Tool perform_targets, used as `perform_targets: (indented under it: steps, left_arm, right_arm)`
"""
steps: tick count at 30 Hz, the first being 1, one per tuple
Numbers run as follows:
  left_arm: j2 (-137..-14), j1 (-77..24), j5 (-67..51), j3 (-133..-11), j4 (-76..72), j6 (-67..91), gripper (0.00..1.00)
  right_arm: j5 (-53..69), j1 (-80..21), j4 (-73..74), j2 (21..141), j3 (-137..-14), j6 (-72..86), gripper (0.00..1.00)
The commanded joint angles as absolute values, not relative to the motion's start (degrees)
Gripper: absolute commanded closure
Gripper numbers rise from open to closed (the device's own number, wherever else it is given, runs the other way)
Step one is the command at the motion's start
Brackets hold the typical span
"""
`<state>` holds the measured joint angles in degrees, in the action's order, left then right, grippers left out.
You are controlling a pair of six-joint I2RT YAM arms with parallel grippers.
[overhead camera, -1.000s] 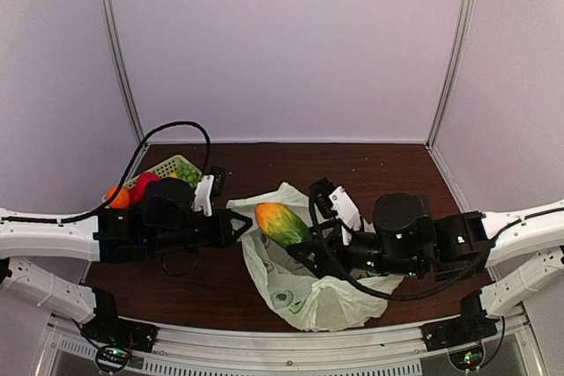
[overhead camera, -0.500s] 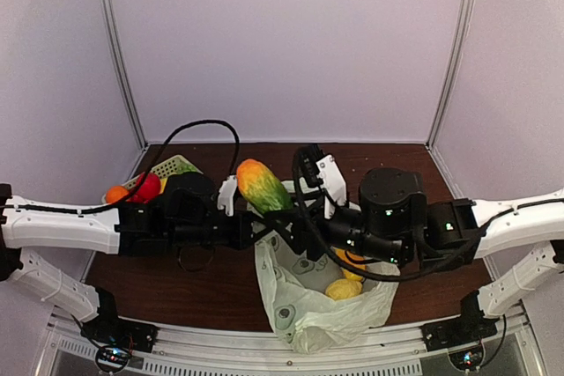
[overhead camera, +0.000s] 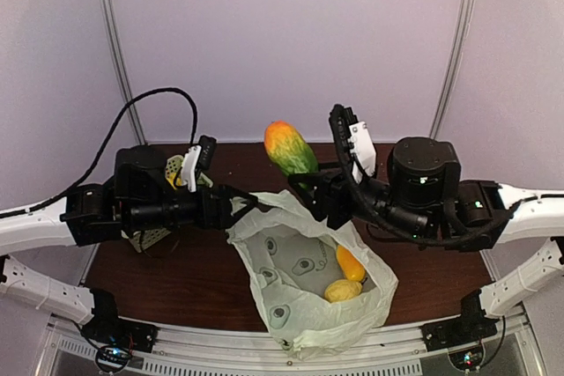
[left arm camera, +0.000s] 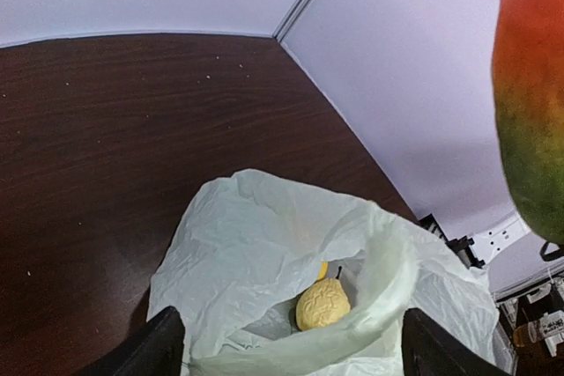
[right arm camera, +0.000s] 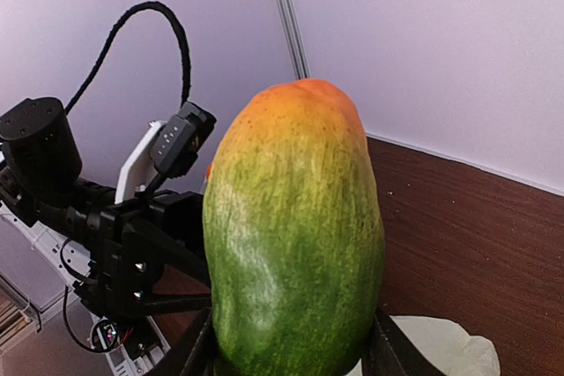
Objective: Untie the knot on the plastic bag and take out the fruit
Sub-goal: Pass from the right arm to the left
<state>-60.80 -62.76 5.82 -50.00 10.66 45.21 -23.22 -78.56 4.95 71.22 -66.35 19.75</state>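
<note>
- The right tool [right arm camera: 289,357] is clamped on the green lower end of the orange-and-green fruit [overhead camera: 289,149]. One finger sits on each flank, and the fruit hangs in the air above the back rim of the plastic bag [overhead camera: 300,305].
- The left tool [left arm camera: 300,351] has its fingers wide apart at the bag's left rim. The thin plastic lies between them but looks unpinched.
- In the right wrist view the held fruit's long axis stands nearly upright, orange tip up and green end down in the jaws. From above, it leans with the orange tip toward the back wall and slightly left.
- The step in hand appears to be carrying this fruit out of the bag.
- Gripped at one end only, the fruit could swing or slip. A slow, steady handover to the left tool looks the sound course.
- The jaws would best part only once the left tool holds the fruit.
- The bag sits on the counter between the two arms. Its mouth gapes upward with nothing tying it, so the untying looks done.
- Inside, a wrinkled yellow fruit [overhead camera: 342,290] and a smoother orange-yellow fruit [overhead camera: 350,263] lie close together at the right of the bag's floor, not yet taken out.
- The left tool would do well to leave the rim and take the fruit from the right tool.
</note>
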Motion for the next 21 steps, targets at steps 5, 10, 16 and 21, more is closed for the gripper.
perform_targets:
  steps: [5,10,16,21]
  left_arm:
    - [-56.43,-62.36,1.09,-58.62,14.76,41.35,0.11]
    - [-59.19,-62.36,-6.10,-62.52,8.34,41.05,0.05]
    - [-65.29,-62.33,-8.99,-66.19,6.26,42.16,0.03]
    - [-67.45,-62.14,-8.24,-66.72,6.49,44.11,0.03]
  right_arm:
    - [-24.27,-78.20,8.88,65.07,-62.69,18.38,0.63]
    - [-21.51,-78.37,7.87,65.61,-62.29,17.66,0.63]
    - [-19.54,-78.97,6.29,67.16,-63.17,16.53,0.63]
    - [-18.09,-79.66,6.07,67.84,-63.42,14.99,0.63]
